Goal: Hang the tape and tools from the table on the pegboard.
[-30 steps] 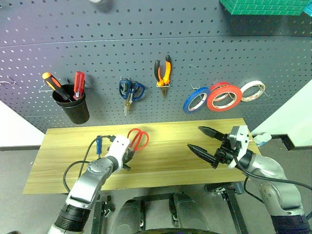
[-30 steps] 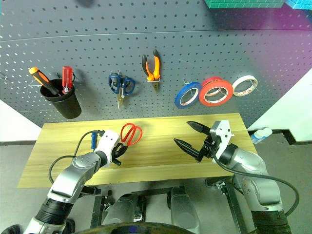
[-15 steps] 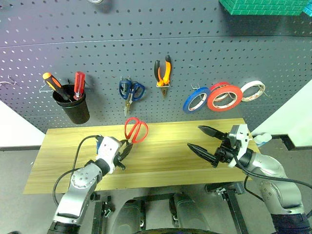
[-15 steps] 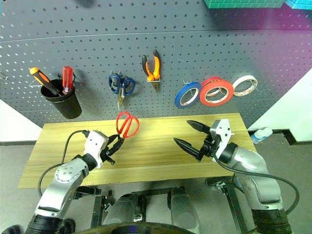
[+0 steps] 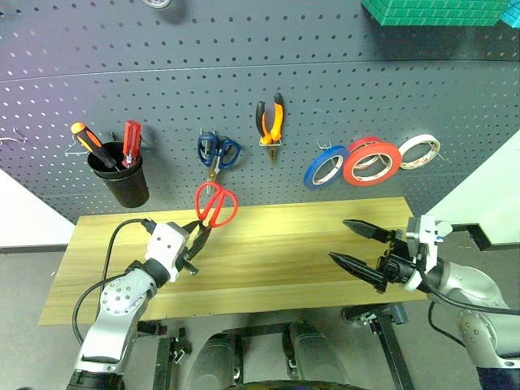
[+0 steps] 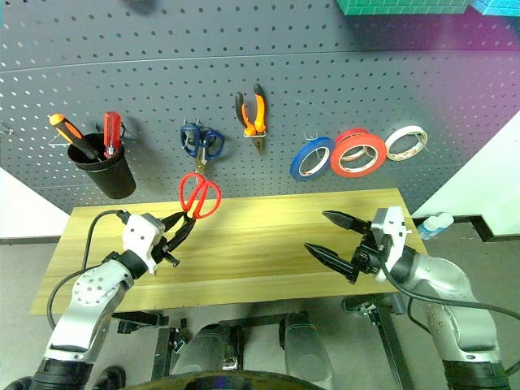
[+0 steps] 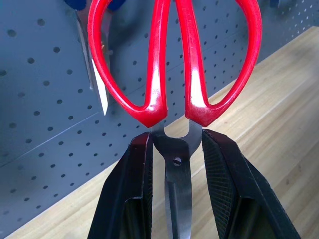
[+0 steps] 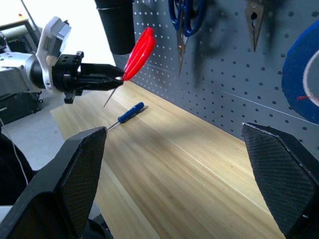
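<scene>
My left gripper (image 5: 197, 234) is shut on the red-handled scissors (image 5: 216, 205), pinching the metal just above the pivot. It holds them above the table (image 5: 276, 252) with the handles (image 7: 192, 64) raised toward the pegboard (image 5: 325, 81). The small blue-handled screwdriver (image 8: 130, 112) lies on the table below them. Orange-and-black pliers (image 5: 272, 120) and the big red tape ring (image 5: 372, 162) hang on the pegboard. My right gripper (image 5: 338, 240) hovers open and empty over the table's right part.
A black cup (image 5: 120, 183) on the pegboard holds an orange and a red screwdriver. Blue-handled scissors (image 5: 218, 153) hang just above the raised red ones. A blue roll (image 5: 327, 165) and a white roll (image 5: 420, 151) flank the red tape. A green bin (image 5: 439, 10) sits top right.
My left gripper has lifted the red scissors off the table, up and to the left, tipping their handles upward. My right gripper has drifted to the right, still open.
</scene>
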Controlling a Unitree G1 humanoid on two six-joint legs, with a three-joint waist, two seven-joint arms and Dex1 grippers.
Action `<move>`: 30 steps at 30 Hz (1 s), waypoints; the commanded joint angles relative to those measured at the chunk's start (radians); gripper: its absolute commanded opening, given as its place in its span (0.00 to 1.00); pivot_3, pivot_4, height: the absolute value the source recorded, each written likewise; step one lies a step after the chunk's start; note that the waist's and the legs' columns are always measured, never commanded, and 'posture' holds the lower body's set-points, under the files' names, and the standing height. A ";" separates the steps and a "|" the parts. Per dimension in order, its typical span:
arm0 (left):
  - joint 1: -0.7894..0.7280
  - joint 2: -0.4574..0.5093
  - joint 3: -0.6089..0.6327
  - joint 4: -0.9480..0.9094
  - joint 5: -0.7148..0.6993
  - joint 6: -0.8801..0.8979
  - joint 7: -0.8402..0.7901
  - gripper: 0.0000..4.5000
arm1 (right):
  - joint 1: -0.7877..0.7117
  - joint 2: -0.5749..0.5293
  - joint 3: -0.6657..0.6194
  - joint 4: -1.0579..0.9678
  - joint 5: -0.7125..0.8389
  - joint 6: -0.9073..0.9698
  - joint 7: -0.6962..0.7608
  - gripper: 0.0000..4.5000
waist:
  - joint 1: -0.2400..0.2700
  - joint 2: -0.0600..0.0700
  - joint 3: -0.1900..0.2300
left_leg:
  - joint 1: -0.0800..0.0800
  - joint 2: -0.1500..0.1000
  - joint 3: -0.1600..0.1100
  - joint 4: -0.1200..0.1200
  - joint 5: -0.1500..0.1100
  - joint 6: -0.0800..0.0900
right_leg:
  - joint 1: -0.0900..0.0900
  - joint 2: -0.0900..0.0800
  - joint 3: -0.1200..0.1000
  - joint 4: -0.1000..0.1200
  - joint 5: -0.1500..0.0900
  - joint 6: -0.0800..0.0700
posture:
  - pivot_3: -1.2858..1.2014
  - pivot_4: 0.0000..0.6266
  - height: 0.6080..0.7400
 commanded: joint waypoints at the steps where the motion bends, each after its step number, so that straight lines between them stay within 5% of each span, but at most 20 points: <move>1: -0.004 0.014 0.033 -0.040 0.002 -0.040 0.004 0.25 | 0.030 -0.014 -0.035 0.000 0.081 0.000 0.098 1.00 | 0.001 0.000 0.000 | 0.000 0.000 0.000 0.000 0.000 0.000 | 0.000 0.000 0.000 0.000 0.000 0.000 | 0.45 0.17 0.95; 11: -0.046 0.028 0.045 -0.044 0.014 -0.061 0.019 0.25 | 0.052 0.085 -0.074 0.028 0.160 -0.042 0.156 1.00 | -0.001 0.000 0.000 | 0.015 0.001 0.000 -0.001 0.000 0.001 | 0.015 0.000 0.000 -0.002 -0.001 0.000 | 0.46 0.17 0.95; 30: -0.079 0.039 0.043 -0.061 0.067 -0.149 0.031 0.25 | 0.024 0.142 -0.051 0.050 0.089 -0.091 0.068 1.00 | 0.000 0.000 0.000 | 0.015 0.001 0.000 -0.001 0.000 0.001 | 0.015 0.000 0.001 -0.003 -0.001 0.000 | 0.46 0.17 0.95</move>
